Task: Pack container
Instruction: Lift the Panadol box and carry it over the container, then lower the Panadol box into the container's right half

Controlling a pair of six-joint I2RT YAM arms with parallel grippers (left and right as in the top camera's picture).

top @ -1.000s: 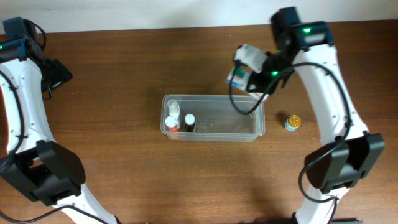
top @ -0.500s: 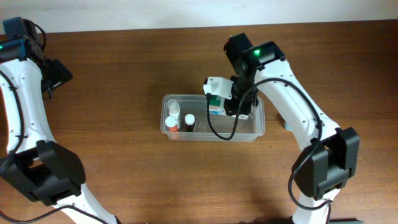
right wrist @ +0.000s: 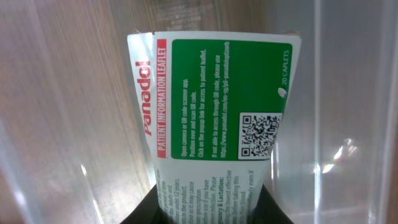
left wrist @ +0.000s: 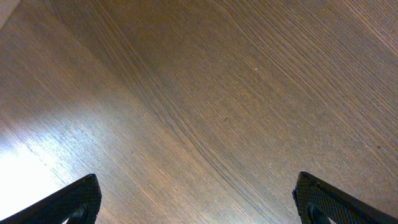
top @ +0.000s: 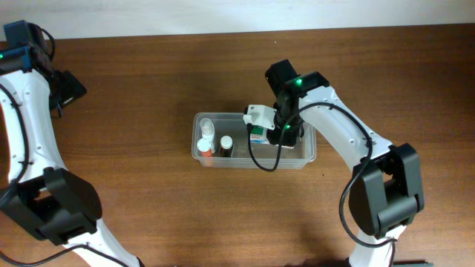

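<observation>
Dark wood-grain counter [top: 148,208] carries the clear plastic container [top: 308,157] at its middle, long side running left to right. Small bottles [top: 206,133] stand in its left end. The right fingers [right wrist: 273,214] are clamped on a green-and-white Panadol carton [right wrist: 217,106], held inside the container near its middle, just right of the bottles; whether the carton touches the floor of the tub I cannot tell. The left fingers [left wrist: 78,199] are spread wide apart over bare counter, far left, well apart from the container.

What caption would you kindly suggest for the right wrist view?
Right gripper holding a green-and-white carton between the clear container's walls.
</observation>
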